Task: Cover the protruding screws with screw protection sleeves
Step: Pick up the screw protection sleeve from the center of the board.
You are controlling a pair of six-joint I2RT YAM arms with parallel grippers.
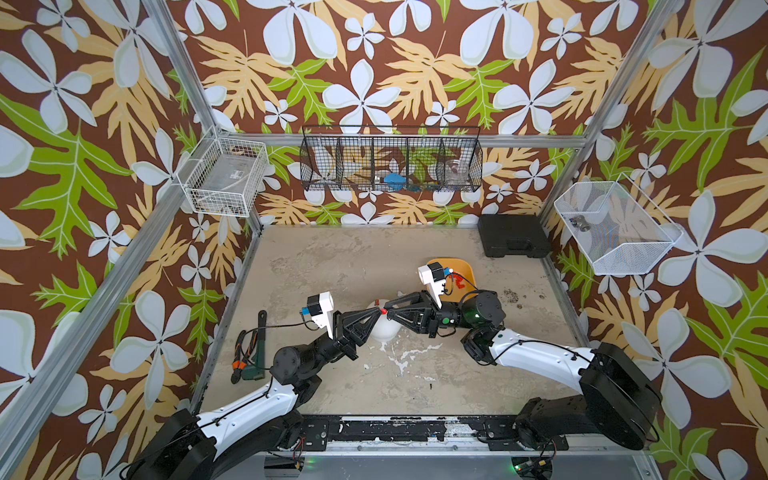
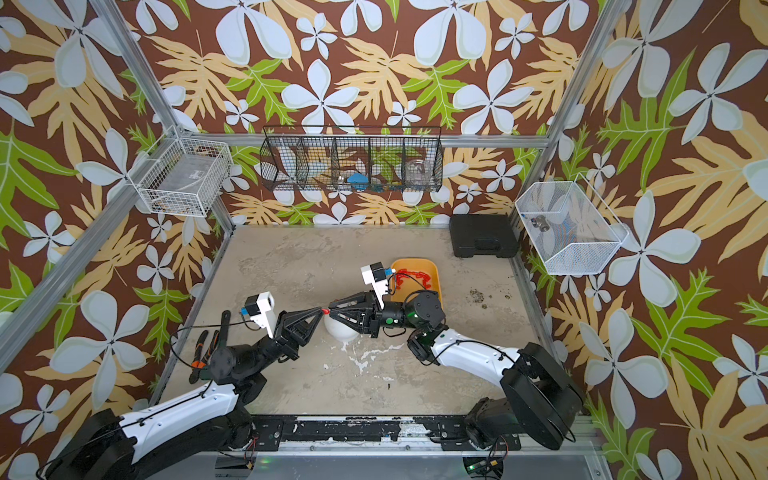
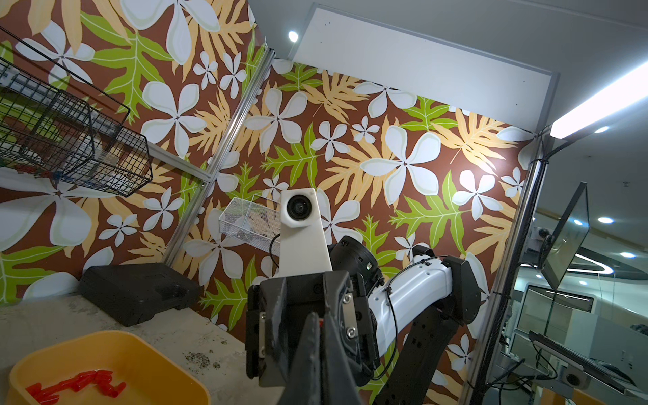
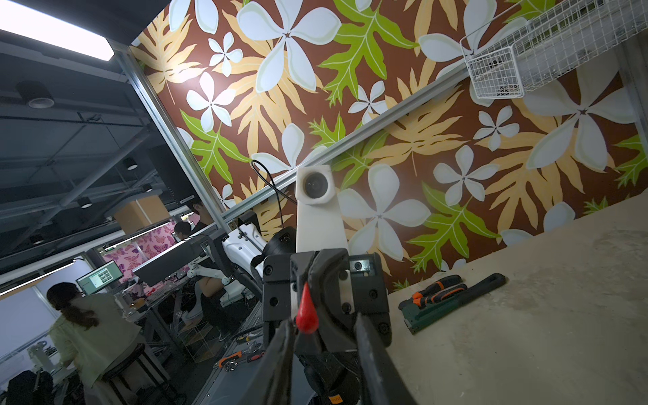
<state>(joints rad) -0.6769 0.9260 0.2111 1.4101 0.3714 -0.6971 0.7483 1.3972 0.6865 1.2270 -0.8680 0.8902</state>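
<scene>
Both arms are meeting tip to tip above the white dome (image 1: 384,330), which is sitting near the middle of the bench (image 1: 332,266). The left gripper (image 1: 377,310) is reaching in with its jaws pressed fully together, and whether anything so thin as a stud is caught between them cannot be told. A single red sleeve (image 1: 383,310) is showing right where the two tips meet; in the right wrist view that red sleeve (image 4: 307,312) is sitting between the dark fingers (image 4: 280,357) of the right gripper (image 4: 324,347), whose jaws are standing narrowly apart, and whether they are actually pinching it cannot be told. The protruding screws themselves are hidden under the grippers in both top views.

The remaining screw protection sleeves (image 2: 409,277) are lying in a loose red pile in the orange-yellow tray (image 2: 432,270), which is resting on the bench just behind the right arm's wrist. A black case (image 1: 513,237) is sitting at the far right corner of the bench, and pliers (image 1: 241,353) with orange-and-black handles are lying beside a green tool (image 1: 259,357) near the left edge.
</scene>
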